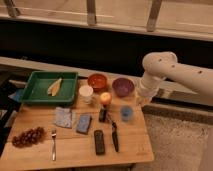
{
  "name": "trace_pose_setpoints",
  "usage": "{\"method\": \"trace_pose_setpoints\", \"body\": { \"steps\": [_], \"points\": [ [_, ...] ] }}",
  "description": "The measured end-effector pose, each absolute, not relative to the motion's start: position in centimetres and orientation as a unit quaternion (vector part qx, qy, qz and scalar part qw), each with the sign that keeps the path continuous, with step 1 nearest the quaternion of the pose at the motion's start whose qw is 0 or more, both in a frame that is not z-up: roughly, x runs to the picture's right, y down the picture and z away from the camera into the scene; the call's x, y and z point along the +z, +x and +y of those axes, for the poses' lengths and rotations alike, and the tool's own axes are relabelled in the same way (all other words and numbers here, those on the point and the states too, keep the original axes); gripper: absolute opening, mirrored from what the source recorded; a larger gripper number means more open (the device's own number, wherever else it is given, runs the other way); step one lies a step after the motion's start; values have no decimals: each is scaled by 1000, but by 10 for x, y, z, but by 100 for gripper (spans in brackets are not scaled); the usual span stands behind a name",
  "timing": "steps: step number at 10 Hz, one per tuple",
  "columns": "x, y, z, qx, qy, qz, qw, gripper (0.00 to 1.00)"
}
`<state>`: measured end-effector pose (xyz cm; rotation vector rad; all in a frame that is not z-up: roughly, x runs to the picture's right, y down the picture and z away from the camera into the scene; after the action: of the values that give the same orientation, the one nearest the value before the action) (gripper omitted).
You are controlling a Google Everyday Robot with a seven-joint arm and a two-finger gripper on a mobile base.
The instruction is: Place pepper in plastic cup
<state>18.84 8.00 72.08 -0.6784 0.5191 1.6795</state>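
The light-blue plastic cup (126,113) stands upright near the right edge of the wooden table (135,147), in front of the purple bowl (123,86). I cannot make out the pepper anywhere; it is hidden or out of view. My white arm (160,67) reaches in from the right and bends down. The gripper (141,98) hangs at the table's right edge, just right of the purple bowl and a little behind and to the right of the cup.
A green tray (35,95) holds a pale item at back left. An orange bowl (97,81), a white cup (86,92) and a round yellow-orange fruit (105,98) sit mid-table. Grapes (29,136), a fork (53,145), blue packets (64,117) and dark utensils (115,137) lie in front.
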Motion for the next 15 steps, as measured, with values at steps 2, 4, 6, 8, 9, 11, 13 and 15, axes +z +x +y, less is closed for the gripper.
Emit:
{"method": "trace_pose_setpoints", "body": {
  "steps": [2, 4, 6, 8, 9, 11, 13, 15],
  "points": [
    [716, 188, 83, 719, -303, 218, 587, 6],
    [716, 185, 83, 717, -304, 217, 588, 6],
    [716, 186, 83, 718, -304, 217, 588, 6],
    [716, 180, 86, 708, -307, 224, 595, 6],
    [714, 175, 89, 703, -308, 226, 600, 6],
    [708, 173, 99, 697, -307, 231, 605, 6],
    [706, 163, 104, 690, -311, 227, 613, 6],
    [702, 159, 110, 686, -313, 225, 617, 6]
  ]
}}
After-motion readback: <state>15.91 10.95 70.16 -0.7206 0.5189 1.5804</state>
